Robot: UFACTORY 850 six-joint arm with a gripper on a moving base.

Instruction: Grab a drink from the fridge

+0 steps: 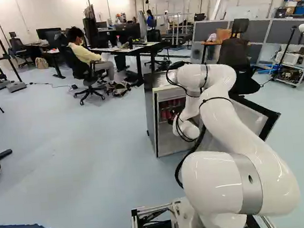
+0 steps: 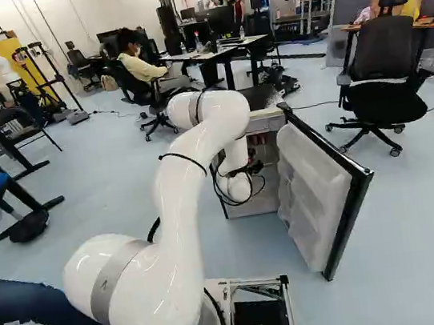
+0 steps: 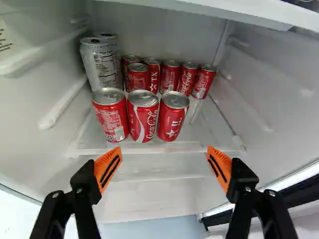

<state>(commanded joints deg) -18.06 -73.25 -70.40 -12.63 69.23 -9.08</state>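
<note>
Wrist view: the gripper [image 3: 164, 153] stands wide, nothing between its orange pads; the drinks are ahead of it inside the fridge, on the lower shelf [image 3: 217, 132]; of the three front cans, the end can toward the door [image 3: 173, 117] lies most nearly straight ahead of the gap, upright, its long axis crossing the line on which the fingers would close; the middle can [image 3: 143, 118] is close at one side of it, the other side has room, so a finger must slip into that narrow gap, and could well nudge the neighbour; small cans [image 3: 169, 76] crowd behind, while the upper shelf [image 3: 219, 13] leaves headroom over the front row. Left base view: the arm [image 1: 239, 130] bends down to the mouth of the fridge [image 1: 150, 114]; I judge a forward reach comes next. Right base view: the open door [image 2: 316, 197] flanks the wrist on one side, so sideways swings that way look risky.
</note>
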